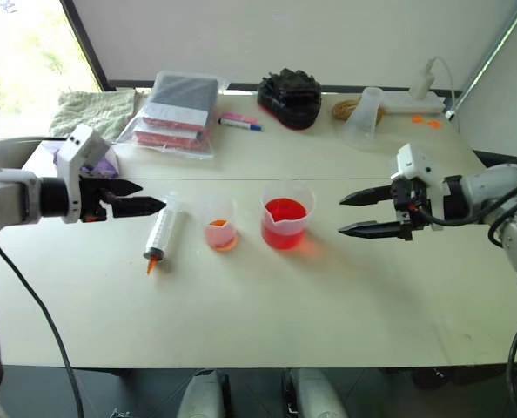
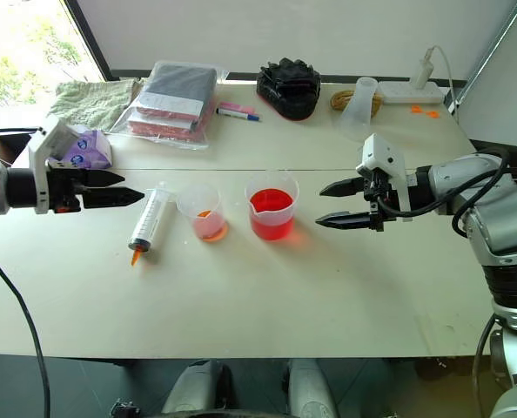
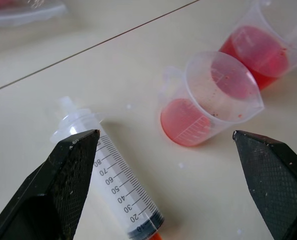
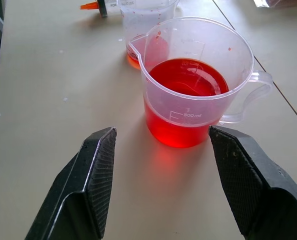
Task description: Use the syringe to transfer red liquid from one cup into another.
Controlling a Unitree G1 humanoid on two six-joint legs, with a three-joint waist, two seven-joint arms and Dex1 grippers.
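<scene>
Left wrist view: spread left claw (image 3: 163, 195) hides part of the syringe (image 3: 119, 185); right claw (image 1: 356, 213) apart, empty.

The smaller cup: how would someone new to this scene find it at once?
On the pale table, look at the middle row between the two arms. The smaller cup stands between the syringe and the wider cup. It is narrower, holding just a shallow orange-red layer, not deep red.

Both arms are reaching in from the sides, hovering above the table. The left gripper (image 1: 150, 197) is pointing inward with fingers spread wide, and the right gripper (image 1: 352, 214) is facing it, fingers apart, holding nothing.
</scene>
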